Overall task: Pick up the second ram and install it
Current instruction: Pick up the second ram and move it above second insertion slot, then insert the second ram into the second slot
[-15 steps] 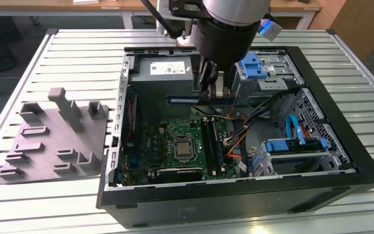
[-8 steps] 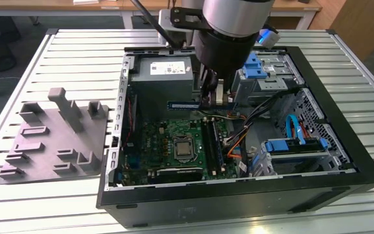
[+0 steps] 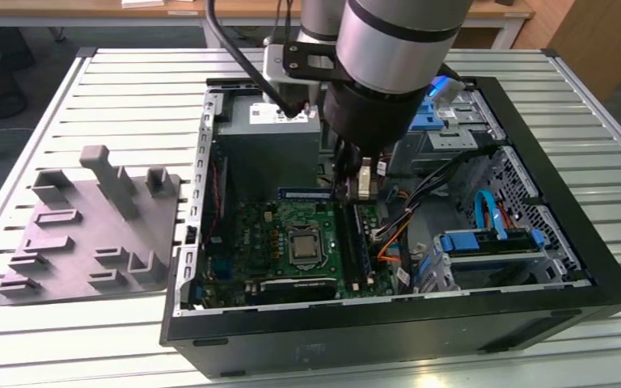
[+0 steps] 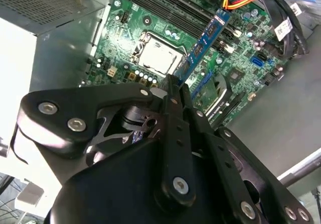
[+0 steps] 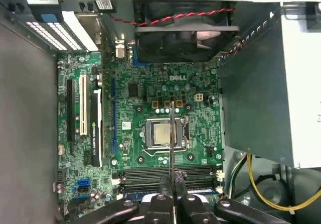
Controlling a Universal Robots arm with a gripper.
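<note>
Claw (image 4: 176, 83) is clamped on the second ram (image 4: 208, 35), a long narrow blue-green circuit-board strip with black chips. It pinches the two flat faces near one end. The rest of the strip sticks out sideways, standing on its long edge.

In the first wrist view the strip reads as a thin line (image 5: 171, 133) crossing right over the silver square processor (image 5: 163, 133). As far as I can judge, it's raised off the green motherboard (image 5: 150, 83). Long black plastic memory slots (image 5: 170, 176) lie just beside the processor. The strip runs crosswise to them, not along them, and isn't seated in any slot.

Handling call: light, stiff, thin and fragile. There's little flex margin, so a side load on the free end would likely stress it. The faces look smooth, so with an end hold it could pivot in the grip. A safer hold looks like bare board on the flat faces or the short ends, off the chips and off the contact edge.
</note>
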